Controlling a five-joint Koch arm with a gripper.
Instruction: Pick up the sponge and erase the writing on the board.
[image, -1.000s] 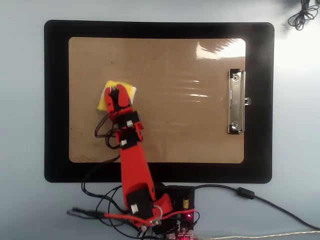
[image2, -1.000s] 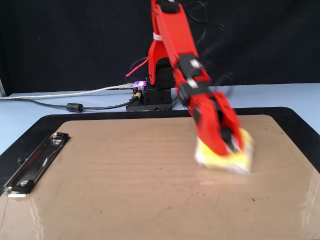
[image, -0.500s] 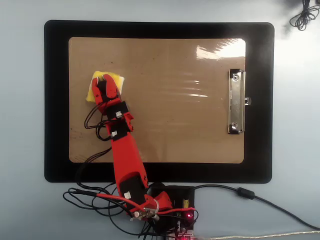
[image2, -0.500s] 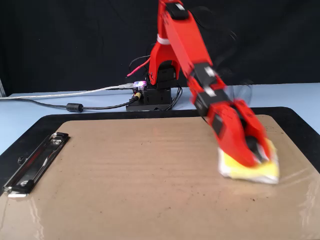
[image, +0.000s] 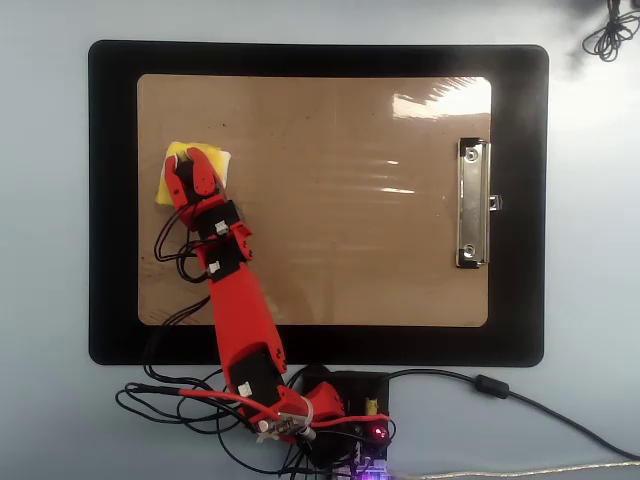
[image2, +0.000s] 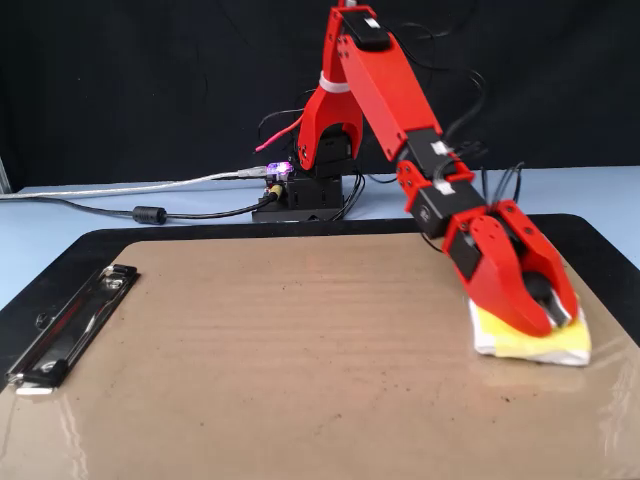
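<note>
Overhead and fixed views of the work area. A black mat (image: 115, 200) frames the tan board (image: 330, 210), whose silver clip (image: 474, 203) sits at about 3 o'clock in the overhead view. The red arm (image: 240, 310) reaches from its base at 6 o'clock up toward 10 o'clock, where the yellow sponge (image: 222, 158) lies on the board's surface near that corner; in the fixed view the sponge (image2: 520, 342) lies at about 4 o'clock. The gripper (image: 196, 165) is down on the sponge, its jaws straddling it and seeming to press on its top, so it appears clamped on the sponge, though how firm the hold is cannot be told. The step in hand is judged to be the wiping, already well under way. No writing can be made out on the board in either view; the surface shows only glare and faint specks. If any remains, the next move calls for dragging the sponge flat across it with steady downward pressure. No brand or label is legible anywhere.
</note>
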